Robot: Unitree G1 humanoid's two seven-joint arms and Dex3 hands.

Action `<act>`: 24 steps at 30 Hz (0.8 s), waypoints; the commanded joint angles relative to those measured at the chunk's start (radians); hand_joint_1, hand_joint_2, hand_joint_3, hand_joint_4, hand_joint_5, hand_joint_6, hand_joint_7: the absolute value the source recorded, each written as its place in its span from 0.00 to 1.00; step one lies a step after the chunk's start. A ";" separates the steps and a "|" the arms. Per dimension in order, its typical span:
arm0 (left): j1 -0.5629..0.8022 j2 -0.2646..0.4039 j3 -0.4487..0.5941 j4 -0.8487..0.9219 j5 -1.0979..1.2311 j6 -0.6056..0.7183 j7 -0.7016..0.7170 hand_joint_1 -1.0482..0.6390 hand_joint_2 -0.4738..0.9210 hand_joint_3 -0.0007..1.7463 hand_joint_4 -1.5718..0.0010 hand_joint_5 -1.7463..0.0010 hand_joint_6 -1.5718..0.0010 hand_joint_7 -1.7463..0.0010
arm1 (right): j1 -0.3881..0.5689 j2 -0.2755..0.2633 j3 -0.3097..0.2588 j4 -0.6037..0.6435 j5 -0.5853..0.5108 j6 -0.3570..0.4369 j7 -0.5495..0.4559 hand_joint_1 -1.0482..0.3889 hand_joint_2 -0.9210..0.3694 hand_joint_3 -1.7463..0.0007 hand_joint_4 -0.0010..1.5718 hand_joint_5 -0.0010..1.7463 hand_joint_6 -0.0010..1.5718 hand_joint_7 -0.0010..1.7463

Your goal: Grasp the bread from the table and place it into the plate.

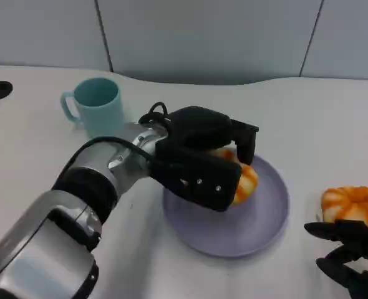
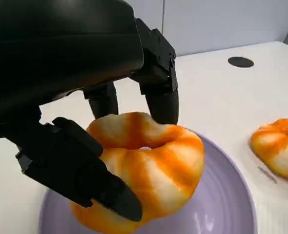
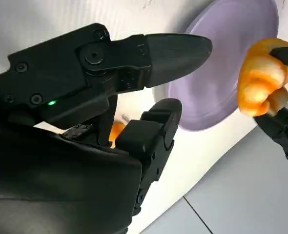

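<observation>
Left hand grips the ring-shaped bread from both sides, just over the purple plate; it looks light, soft, easily crushed, best held across its thick sides; right hand rests open-fingered on the tabletop near a second bread; no readable writing

Orange and cream stripes are shown on the bread over the plate, which is coloured pale lavender. Identical striping is carried by the second bread. The mug is coloured teal; the table is white.
</observation>
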 commanded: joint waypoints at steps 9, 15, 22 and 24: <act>-0.063 0.033 0.025 -0.004 -0.053 -0.046 -0.210 0.13 0.92 0.00 0.93 0.84 0.81 1.00 | 0.004 -0.011 -0.005 -0.002 0.007 -0.006 0.004 0.55 0.00 0.82 0.42 0.52 0.52 0.01; -0.048 0.056 0.060 -0.053 -0.098 -0.046 -0.281 0.13 0.91 0.00 0.93 0.86 0.81 1.00 | 0.005 -0.015 -0.010 0.012 0.012 -0.035 0.002 0.55 0.00 0.82 0.41 0.52 0.52 0.01; 0.027 0.188 0.172 -0.210 -0.233 -0.042 -0.376 0.17 0.93 0.00 0.96 0.88 0.84 1.00 | 0.010 -0.016 -0.015 0.005 0.012 -0.024 0.006 0.54 0.00 0.81 0.38 0.50 0.51 0.01; 0.069 0.224 0.212 -0.255 -0.286 -0.032 -0.398 0.18 0.93 0.00 0.95 0.87 0.83 1.00 | 0.013 -0.017 -0.016 0.004 0.011 -0.032 0.005 0.54 0.00 0.81 0.38 0.49 0.51 0.00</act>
